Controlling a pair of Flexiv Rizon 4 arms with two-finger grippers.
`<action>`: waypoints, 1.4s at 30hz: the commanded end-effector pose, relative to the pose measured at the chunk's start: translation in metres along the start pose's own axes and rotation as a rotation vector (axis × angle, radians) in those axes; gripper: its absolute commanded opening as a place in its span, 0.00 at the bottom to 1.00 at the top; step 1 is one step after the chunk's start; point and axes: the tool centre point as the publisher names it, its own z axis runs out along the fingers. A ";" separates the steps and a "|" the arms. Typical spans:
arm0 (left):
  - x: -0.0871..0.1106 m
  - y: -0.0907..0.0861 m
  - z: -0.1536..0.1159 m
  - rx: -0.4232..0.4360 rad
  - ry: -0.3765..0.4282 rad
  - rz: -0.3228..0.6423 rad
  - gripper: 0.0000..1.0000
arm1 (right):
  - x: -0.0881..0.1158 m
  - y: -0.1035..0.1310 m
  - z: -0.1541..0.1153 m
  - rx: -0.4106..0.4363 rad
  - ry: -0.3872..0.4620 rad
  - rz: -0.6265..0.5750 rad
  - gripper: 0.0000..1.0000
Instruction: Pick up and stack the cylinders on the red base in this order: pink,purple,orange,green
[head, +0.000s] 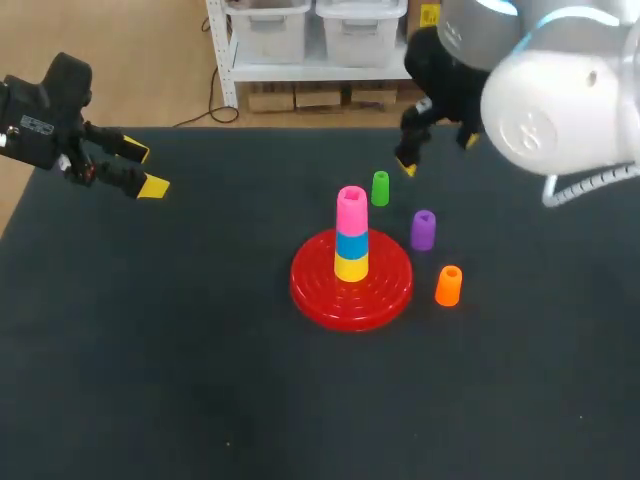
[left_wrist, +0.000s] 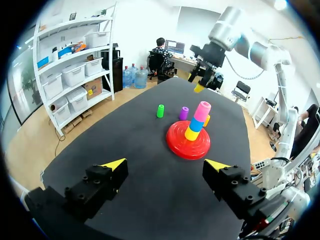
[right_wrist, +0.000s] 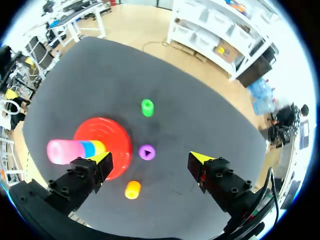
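**Pink is sitting on the stack, three cylinders are waiting on the desk**

We're looking at the red base (head: 318, 290) sitting around the middle of the dark desk (head: 150, 350). It's carrying a stack: a yellow cylinder (head: 351, 267) at the bottom, a blue cylinder (head: 351, 243) on that, and the pink cylinder (head: 351, 208) standing upright on top.

The other three are standing upright on the desk off to our right of the base, each apart from the others. The green cylinder (head: 380, 188) is sitting on the far side of the base. The purple cylinder (head: 423, 229) is standing near the base's right edge. The orange cylinder (head: 449, 285) is sitting just beside the rim, nearer to us.

Our left end effector (head: 145, 168) is hanging over the far left corner of the desk, well apart from everything. Its fingers are spread wide and gripping nothing.

Our right end effector (head: 437, 153) is hovering above the far side of the desk, up over the green and purple cylinders. Its fingers are also spread wide and carrying nothing. In its wrist view we're seeing the purple cylinder down below, in the gap between the fingers, with nothing touching it.
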 end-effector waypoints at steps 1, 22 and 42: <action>0.001 0.001 0.000 0.003 -0.003 0.002 1.00 | 0.009 -0.007 0.038 0.009 0.043 0.029 1.00; 0.001 0.001 0.000 0.003 -0.003 0.002 1.00 | 0.021 -0.002 0.098 0.002 0.183 0.059 1.00; 0.001 0.001 0.000 0.003 -0.003 0.002 1.00 | 0.032 0.011 0.098 -0.020 0.189 0.048 0.44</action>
